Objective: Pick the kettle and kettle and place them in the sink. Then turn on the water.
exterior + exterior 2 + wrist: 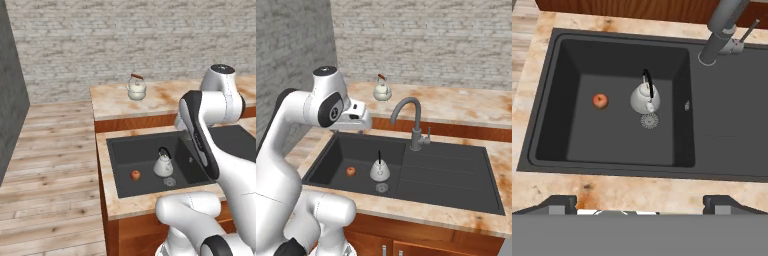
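Note:
One kettle [163,165] [379,171] [645,98], whitish with a black handle, stands upright in the basin of the black sink [125,150] [456,175] [727,125], just beside the drain. The other kettle [136,90] [382,91], with a reddish-brown handle, sits on the raised back counter behind the sink. My gripper [640,202] hangs open and empty high above the sink's near rim, looking down into the basin. The grey gooseneck tap [408,117] [722,30] rises at the back, between the basin and the drainboard. No water is in view.
A small red apple [135,174] [350,171] [600,100] lies in the same basin, left of the kettle. The right part of the sink is a flat drainboard. Marbled counter [466,107] surrounds the sink, with wooden floor to the left.

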{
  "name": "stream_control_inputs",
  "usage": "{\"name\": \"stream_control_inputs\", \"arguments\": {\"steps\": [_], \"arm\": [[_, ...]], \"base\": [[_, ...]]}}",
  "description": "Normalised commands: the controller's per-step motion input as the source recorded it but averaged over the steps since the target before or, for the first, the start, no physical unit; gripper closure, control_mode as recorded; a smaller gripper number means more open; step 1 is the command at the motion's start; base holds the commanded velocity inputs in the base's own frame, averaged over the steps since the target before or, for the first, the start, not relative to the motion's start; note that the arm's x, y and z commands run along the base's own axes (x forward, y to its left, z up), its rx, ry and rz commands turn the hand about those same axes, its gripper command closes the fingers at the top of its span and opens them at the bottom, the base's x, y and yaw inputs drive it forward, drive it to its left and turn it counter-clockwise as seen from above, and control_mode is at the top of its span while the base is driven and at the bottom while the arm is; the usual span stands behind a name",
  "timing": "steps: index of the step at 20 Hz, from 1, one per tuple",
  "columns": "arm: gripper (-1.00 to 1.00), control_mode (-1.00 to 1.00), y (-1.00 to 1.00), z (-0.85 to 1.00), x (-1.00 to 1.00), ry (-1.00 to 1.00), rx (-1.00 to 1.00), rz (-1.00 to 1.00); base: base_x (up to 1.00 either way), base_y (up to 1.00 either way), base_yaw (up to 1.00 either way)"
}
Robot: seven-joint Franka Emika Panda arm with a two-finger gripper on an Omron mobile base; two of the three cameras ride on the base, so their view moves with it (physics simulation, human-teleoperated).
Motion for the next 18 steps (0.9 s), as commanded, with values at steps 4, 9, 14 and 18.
{"name": "stream_control_inputs", "arguments": {"steps": [4,9,14,18], "arm": [[-1.0,-1.0,0.0,0.09,-0.33,0.0,0.0,0.0],[-1.0,1.0,0.0,0.03,-0.13,0.0,0.0,0.0],[-1.0,1.0,0.0,0.0,0.0,0.0,0.0,0.0],[-1.0,1.0,0.0,0.0,0.0,0.0,0.0,0.0]], "base": [[0.0,0.0,0.0],[-0.09,0.0,0.0],[-0.66,0.23,-0.1],[-0.74,0.76,-0.25]]}}
